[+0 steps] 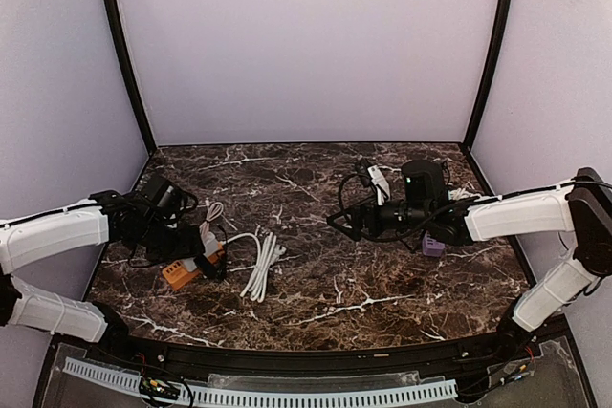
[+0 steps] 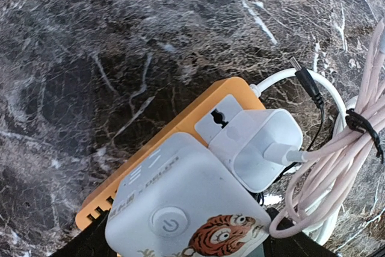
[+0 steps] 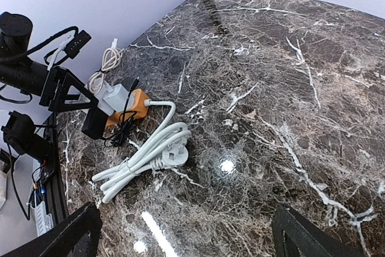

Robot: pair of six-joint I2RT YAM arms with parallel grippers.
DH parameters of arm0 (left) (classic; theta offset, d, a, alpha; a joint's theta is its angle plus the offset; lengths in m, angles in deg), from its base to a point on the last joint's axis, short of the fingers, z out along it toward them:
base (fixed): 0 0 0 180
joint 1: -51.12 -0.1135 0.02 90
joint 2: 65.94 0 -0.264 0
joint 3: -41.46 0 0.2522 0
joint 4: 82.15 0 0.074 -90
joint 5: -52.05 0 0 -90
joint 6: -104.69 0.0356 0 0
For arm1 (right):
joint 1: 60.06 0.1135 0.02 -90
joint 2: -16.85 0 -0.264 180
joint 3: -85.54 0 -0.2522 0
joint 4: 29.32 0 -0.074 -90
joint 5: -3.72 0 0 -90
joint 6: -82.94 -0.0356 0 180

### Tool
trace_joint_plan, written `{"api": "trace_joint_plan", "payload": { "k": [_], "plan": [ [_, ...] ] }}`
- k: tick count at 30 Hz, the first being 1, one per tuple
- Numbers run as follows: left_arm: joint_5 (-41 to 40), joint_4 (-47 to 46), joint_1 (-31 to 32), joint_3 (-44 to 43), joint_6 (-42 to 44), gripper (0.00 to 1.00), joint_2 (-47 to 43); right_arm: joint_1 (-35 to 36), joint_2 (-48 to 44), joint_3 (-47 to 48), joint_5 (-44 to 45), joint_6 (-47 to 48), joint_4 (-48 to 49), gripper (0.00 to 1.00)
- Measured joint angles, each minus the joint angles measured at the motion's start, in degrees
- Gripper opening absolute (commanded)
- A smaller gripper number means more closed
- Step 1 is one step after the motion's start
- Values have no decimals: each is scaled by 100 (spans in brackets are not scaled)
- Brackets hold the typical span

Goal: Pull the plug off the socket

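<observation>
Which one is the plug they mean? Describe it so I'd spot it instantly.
On the dark marble table, look left for the orange power strip. The plug is the bigger white block with a tiger picture seated on it, beside a small rounded white cube, thin cable trailing off.

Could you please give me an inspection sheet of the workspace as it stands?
Surface: table, dark veined marble, glossy.
Job's things: white plug seated in the orange power strip, near the table's left edge.
Clutter: small purple object beside the right arm.
Grippers: left gripper at the power strip, fingers' state unclear; right gripper hovering mid-table, fingers wide open, holding nothing.
Cables: coiled white cord beside the strip; tied pale cable from the small white cube beside the plug; loose black lead.
Surroundings: plain pale walls, black corner posts.
</observation>
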Motion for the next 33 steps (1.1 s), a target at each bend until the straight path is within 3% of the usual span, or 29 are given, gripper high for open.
{"api": "trace_joint_plan", "payload": {
  "k": [11,26,33],
  "plan": [
    [37,-1123,870,-763,24,75,1410,0,-2,0,35,28,-103,99],
    [289,-1971,1530,-2065,-535,74,3060,0,-74,-81,74,63,-122,99],
    [507,-1884,1641,-2389,-413,85,3311,0,-76,-111,76,59,-125,99]
  ]
}}
